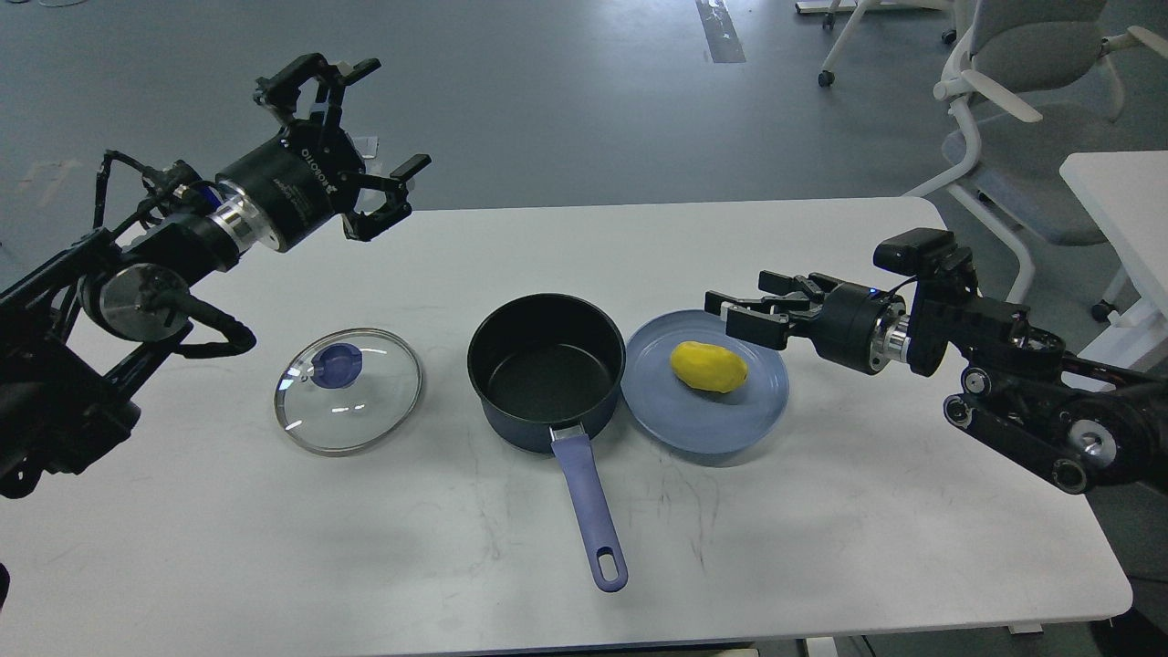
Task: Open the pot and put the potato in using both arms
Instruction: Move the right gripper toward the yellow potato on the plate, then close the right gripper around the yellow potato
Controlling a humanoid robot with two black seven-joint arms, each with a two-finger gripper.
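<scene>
A dark pot (546, 370) with a blue handle stands open and empty at the table's middle. Its glass lid (348, 391) with a blue knob lies flat on the table to the pot's left. A yellow potato (708, 366) lies on a blue plate (748, 415) right of the pot. My right gripper (741, 313) is open, low over the plate's right rim, just right of and above the potato, not touching it. My left gripper (370, 141) is open and empty, held high over the table's far left part, well above the lid.
The white table (821, 529) has its front edge near the bottom of the view. An office chair (1013, 82) and a second white table (1118, 196) stand to the far right, behind my right arm.
</scene>
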